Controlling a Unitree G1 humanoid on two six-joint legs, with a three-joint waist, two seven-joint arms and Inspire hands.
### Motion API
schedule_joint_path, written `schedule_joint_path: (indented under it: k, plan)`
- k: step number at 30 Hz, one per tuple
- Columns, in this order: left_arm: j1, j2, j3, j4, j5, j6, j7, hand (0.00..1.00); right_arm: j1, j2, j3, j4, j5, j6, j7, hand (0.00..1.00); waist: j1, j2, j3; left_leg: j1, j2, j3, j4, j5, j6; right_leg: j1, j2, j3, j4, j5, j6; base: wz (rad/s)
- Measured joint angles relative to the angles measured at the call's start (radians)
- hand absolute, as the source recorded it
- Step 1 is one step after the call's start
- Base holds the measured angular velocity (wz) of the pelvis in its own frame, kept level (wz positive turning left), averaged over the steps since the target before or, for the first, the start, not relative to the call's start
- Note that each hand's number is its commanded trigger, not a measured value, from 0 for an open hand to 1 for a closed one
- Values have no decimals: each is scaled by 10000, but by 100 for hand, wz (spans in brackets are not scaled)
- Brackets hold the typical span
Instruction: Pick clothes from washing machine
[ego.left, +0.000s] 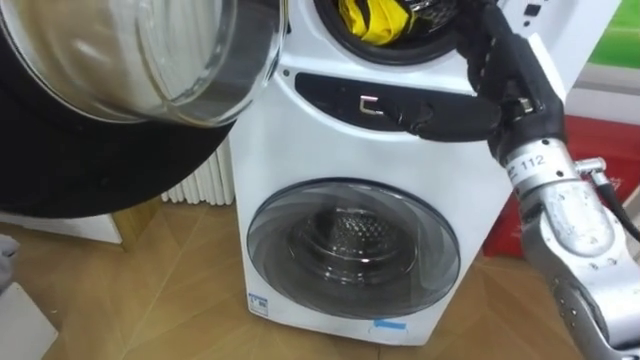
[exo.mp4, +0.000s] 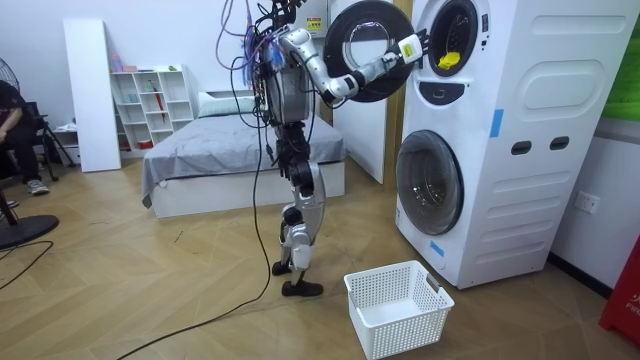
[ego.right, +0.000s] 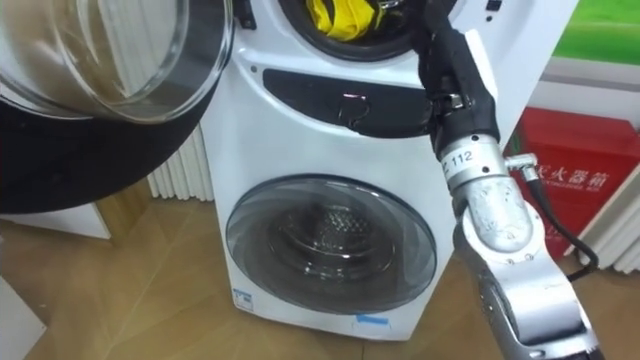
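Step in hand: reaching into the top drum, judged early, nothing picked yet. Far left, the round glass-and-black door (ego.left: 150, 60) of the white stacked front-load washing machine (ego.left: 300, 150) is swung wide open, clear of the opening. Next, the task's thing: crumpled yellow cloth garment (ego.left: 375, 20) lies inside the upper drum, at the lower rim of its opening, partly spilling toward the edge. Just right of it, the right hand (ego.left: 500, 70) is up at the right side of that rim, with the arm coming from the lower right; the fingertips are in view near the picture's top edge, and they are open, not closed on the cloth. Next move probably calls for closing on the yellow garment, pulling it over the rim, and lowering it. Lower drum behind the closed round glass door (ego.left: 350, 245): bare metal, no clothes seen. In the room view, the white plastic lattice basket (exo.mp4: 405, 330) on the floor near the machine's front corner looks empty.
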Motion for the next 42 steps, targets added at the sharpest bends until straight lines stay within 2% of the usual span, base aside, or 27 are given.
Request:
schedule_joint_path:
  k: [2, 3, 5, 7, 8, 10, 11, 12, 14, 15, 16, 18, 22, 23, 24, 25, 26, 27, 28, 29, 31, 32, 33, 34, 35, 38, 42]
  plan:
    - [-11, -26, 9, 167, -159, -75, -20, 0, -1, 33, 7, 241, 3, -125, 121, 0, 247, 54, 142, -690, 99, 30, 1884, -421, -125, -78, -45, 125, 550, -479, -109, -10]
    - [-10, -24, 27, 213, -166, -72, -22, 0, 11, 77, 22, 416, -5, -157, 151, 0, 283, 60, 189, -894, 149, 57, 2397, -450, -153, -68, -52, 127, 716, -611, -116, -6]
    - [174, 23, 38, 254, -200, -65, -26, 0, 101, 144, 206, 831, 6, -125, 75, 0, 372, 65, 189, -1499, 299, 61, 3796, -444, -169, -121, -26, 159, 1233, -1110, -88, 10]
    - [213, 13, 20, 213, -195, -45, -46, 0, 155, 142, 210, 881, -5, -127, 61, 0, 387, -98, 143, -2092, 316, 27, 3997, -443, -288, -255, 2, 220, 1368, -1216, -135, 31]
    - [198, -12, 13, 192, -160, -46, -67, 0, 153, 161, 216, 1004, -7, -125, 82, 0, 445, -194, 154, -2554, 305, 53, 3719, -440, -292, -239, -10, 303, 1350, -1228, -148, 29]
    - [259, -47, 30, 125, -142, -46, -110, 0, 147, 265, 211, 1168, -59, -101, 112, 0, 586, -183, 103, -3113, 348, 44, 2558, -237, -429, -109, -35, 318, 1295, -1296, -97, 7]
    - [434, -41, 37, -17, -147, -53, -109, 0, 148, 346, 226, 1159, -74, -82, 208, 0, 599, -177, 60, -3338, 366, 22, 1449, 261, -455, -37, -53, 316, 1234, -1386, -9, -5]
    - [498, -32, 39, -26, -157, -54, -109, 0, 147, 362, 245, 1159, -54, -75, 257, 0, 642, -185, 51, -3425, 344, -5, 1040, 640, -473, 38, -100, 373, 1225, -1440, 45, -17]
    - [622, -18, 58, -39, -148, -55, -224, 0, 147, 368, 240, 1145, 62, -71, 303, 0, 668, -234, -38, -3302, 264, 76, 2, 2047, -405, 308, -286, 524, 1194, -1672, 254, -15]
    - [610, -8, 50, -41, -148, -62, -245, 0, 147, 368, 239, 1144, 96, -70, 293, 0, 583, -269, -66, -3259, 152, 92, -129, 2319, -290, 340, -363, 531, 1191, -1672, 322, 12]
    - [555, -9, 43, -38, -148, -105, -270, 0, 154, 366, 237, 1145, 133, -64, 283, 0, 436, -369, -101, -3137, -114, 99, -248, 2596, 52, 440, -579, 522, 1194, -1802, 476, 16]
    - [351, -9, 53, -48, -150, -164, -438, 0, 286, 334, 228, 1094, 99, -11, 281, 0, 321, -565, -206, -2925, -633, 442, 184, 2179, 424, 669, -1206, 577, 1281, -2029, 828, 3]
    - [-125, 123, 38, -13, -545, -413, -421, 0, 494, 294, 229, 949, 50, -17, 220, 0, 117, -338, -6, -2358, -1198, 841, 649, 1276, 880, 644, -2059, 604, 2926, -2154, 1277, -5]
    - [-298, 222, 33, -11, -542, -450, -399, 0, 543, 258, 229, 946, 46, -98, 177, 0, 118, -339, 18, -2104, -1350, 958, 537, 1078, 973, 465, -2318, 709, 3549, -2072, 1445, -15]
    - [-484, 282, 36, -11, -542, -452, -376, 0, 602, 244, 227, 925, 20, -374, 177, 0, 95, -320, 38, -1857, -1419, 1017, 452, 906, 1070, 314, -2438, 788, 4100, -1827, 1808, -19]
    - [-583, 301, 39, -13, -542, -455, -360, 0, 621, 239, 208, 933, -6, -429, 179, 0, 60, -280, 58, -1728, -1414, 1016, 435, 811, 1098, 259, -2422, 790, 4363, -1629, 1909, -16]
    - [-797, 316, 41, -57, -547, -457, -273, 0, 729, 205, 152, 931, -10, -452, 206, 0, -25, -171, 72, -1527, -1348, 892, 377, 674, 1150, 99, -2370, 801, 4792, -1297, 1869, 0]
    - [-864, 324, 25, -155, -547, -463, -231, 0, 765, 205, 144, 912, -13, -464, 223, 0, -60, -105, 57, -1512, -1297, 860, 344, 629, 1168, -70, -2309, 834, 4860, -1328, 1825, -6]
    - [-1012, 326, -9, -332, -559, -561, -187, 0, 784, 206, 93, 734, -11, -466, 286, 0, -106, -90, 60, -1455, -1136, 854, 222, 599, 1169, -566, -2161, 879, 4816, -1665, 1710, -14]
    - [-1236, 327, -122, -311, -568, -714, -180, 0, 776, 203, 81, 696, -161, -459, 335, 0, -94, 0, 107, -1308, -958, 858, 48, 603, 1166, -1010, -1931, 839, 4453, -1857, 1613, -15]
    - [-1393, 320, -189, -305, -780, -964, -183, 0, 785, 203, 80, 698, -438, -409, 374, 0, -119, 42, 105, -1079, -841, 882, -171, 605, 1159, -1461, -1650, 871, 3172, -1797, 1543, -5]
    - [-1415, 287, -184, -222, -841, -1110, -183, 0, 779, 198, 75, 657, -666, -374, 372, 0, -105, 14, 84, -941, -848, 908, -275, 592, 1142, -1639, -1582, 872, 2161, -1423, 1433, 0]
    - [-1406, 260, -179, -211, -854, -1140, -186, 0, 788, 197, 73, 624, -750, -351, 360, 0, -113, 27, 91, -843, -845, 880, -336, 580, 1123, -1721, -1526, 910, 1884, -901, 1418, 8]
    - [-1297, 231, -183, -188, -927, -1136, -186, 0, 790, 191, 71, 609, -788, -306, 344, 0, -106, 51, 60, -659, -841, 821, -445, 546, 1070, -1732, -1445, 921, 1570, 55, 1254, 3]
    - [-1121, 208, -192, -192, -928, -1131, -188, 0, 758, 189, 88, 608, -783, -286, 316, 0, -55, 196, -33, -495, -744, 829, -615, 527, 1032, -1481, -1300, 810, 1215, 198, 1215, -4]
    - [-667, 265, -157, 140, -744, -1034, -178, 0, 665, 160, 81, 577, -412, -292, 328, 0, -23, 455, -82, -297, -558, 864, -943, 529, 941, -976, -953, 845, 312, 540, 1162, -9]
    - [-349, 305, -49, 388, -724, -694, -182, 0, 664, 160, 83, 375, 5, -296, 536, 0, 123, 488, -83, -77, -453, 927, -1138, 497, 821, -860, -804, 1097, 137, 567, 1122, -11]
